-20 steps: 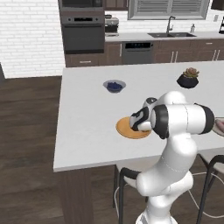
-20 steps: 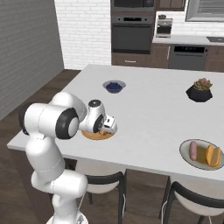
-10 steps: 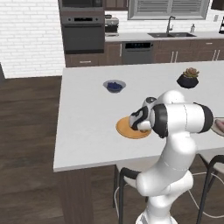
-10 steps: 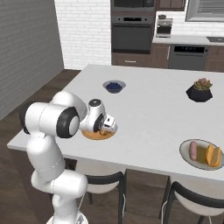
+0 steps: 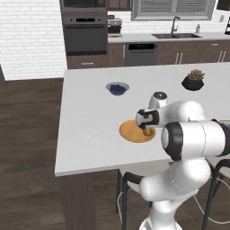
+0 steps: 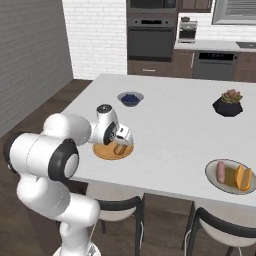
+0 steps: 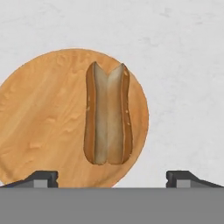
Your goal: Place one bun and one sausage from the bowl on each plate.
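Our hand hangs with fingers spread wide and empty over the bun lying on the wooden plate; this placing looks done. Next we need a sausage; the grey plate farther along the worktop seems served.

White kitchen island counter carries everything. Orange-tan wooden plate sits near the front edge, flat on the top. Small grey bowl of blue berries sits further back, well apart from that plate. Black plant pot with a succulent stands toward the far right side. Pale grey plate lies at the front right near the edge, well apart from the wooden one. Rest of the countertop is plain white.
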